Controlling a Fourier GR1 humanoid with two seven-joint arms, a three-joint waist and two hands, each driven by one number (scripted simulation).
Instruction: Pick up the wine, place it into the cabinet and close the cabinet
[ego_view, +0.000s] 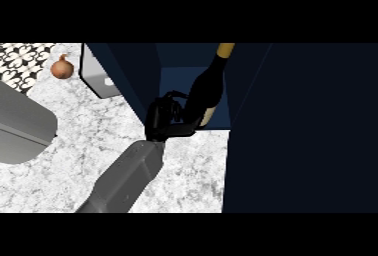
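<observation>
The right hand (165, 119) has its fingers curled round the lower body of the wine (207, 82), whose gold-capped neck leans away beyond the fingertips into the open cabinet (137, 75). It is best to set the base down upright and well inside. The fingers should uncurl only then, so the door (295, 125) beside them can swing shut.

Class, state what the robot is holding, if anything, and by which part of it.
The right hand holds the wine bottle, its fingers curled round the bottle's lower body, near the base.
</observation>
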